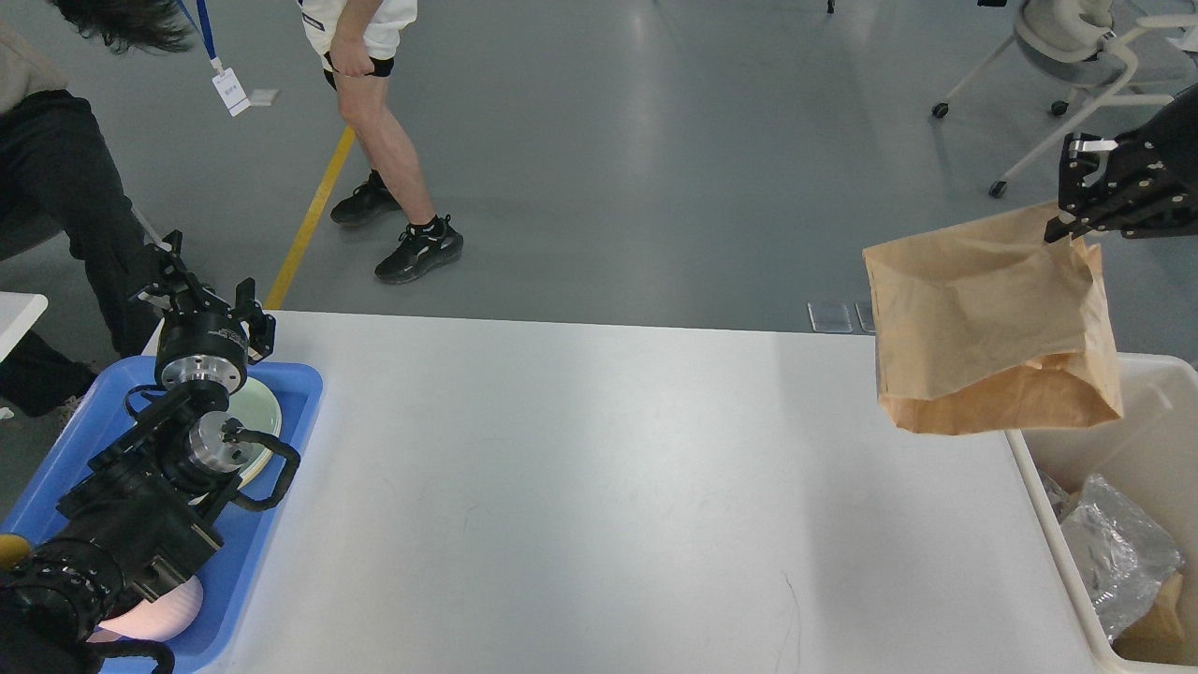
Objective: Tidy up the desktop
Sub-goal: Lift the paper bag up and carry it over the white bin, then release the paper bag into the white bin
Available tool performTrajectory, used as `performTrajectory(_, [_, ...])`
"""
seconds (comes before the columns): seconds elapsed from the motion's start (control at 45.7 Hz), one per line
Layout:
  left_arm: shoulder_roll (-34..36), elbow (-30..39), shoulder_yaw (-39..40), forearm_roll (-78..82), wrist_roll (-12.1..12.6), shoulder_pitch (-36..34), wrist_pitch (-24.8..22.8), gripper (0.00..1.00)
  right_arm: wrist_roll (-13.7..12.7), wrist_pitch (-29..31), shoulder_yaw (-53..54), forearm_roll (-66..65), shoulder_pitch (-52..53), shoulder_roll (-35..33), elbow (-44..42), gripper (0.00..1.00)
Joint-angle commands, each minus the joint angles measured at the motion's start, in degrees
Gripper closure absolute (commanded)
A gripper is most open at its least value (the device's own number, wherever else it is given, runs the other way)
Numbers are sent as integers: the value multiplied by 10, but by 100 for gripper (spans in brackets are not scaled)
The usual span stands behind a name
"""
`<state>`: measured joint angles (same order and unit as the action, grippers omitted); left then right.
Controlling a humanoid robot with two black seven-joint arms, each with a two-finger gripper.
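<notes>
Right end effector (1076, 201) raised at far right, clamped on top corner of brown paper bag (987, 323); bag hung clear above right edge of white surface (599, 487) and cream bin (1137, 421). Crumpled clear plastic (1114, 552) inside bin. Left end effector (201, 285) parked over blue tray (271, 505) at left, fingers spread, empty. Surface spanned most of view.

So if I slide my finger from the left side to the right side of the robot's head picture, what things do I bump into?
Blue tray → pale green plate → white desktop → brown paper bag held up by the right gripper → cream bin.
</notes>
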<state>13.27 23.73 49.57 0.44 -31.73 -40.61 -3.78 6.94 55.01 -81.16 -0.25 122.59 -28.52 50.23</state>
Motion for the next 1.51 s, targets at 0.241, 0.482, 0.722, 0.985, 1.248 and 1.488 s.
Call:
performTrajectory(0.241, [0, 0, 0, 0, 0, 0, 0, 4, 0, 0, 0, -19, 71, 37, -32, 100])
performTrajectory(0.482, [0, 0, 0, 0, 0, 0, 0, 4, 0, 0, -12, -42, 59, 22, -91, 100])
performTrajectory(0.722, [0, 0, 0, 0, 0, 0, 0, 4, 0, 0, -47, -70, 29, -7, -95, 100])
performTrajectory(0.985, [0, 0, 0, 0, 0, 0, 0, 4, 0, 0, -77, -71, -7, -59, -109, 100])
performTrajectory(1.248, [0, 0, 0, 0, 0, 0, 0, 4, 0, -27, -81, -74, -110, -105, -139, 100])
performTrajectory(1.488, [0, 0, 0, 0, 0, 0, 0, 4, 1, -220, -37, -58, -270, -116, -194, 100])
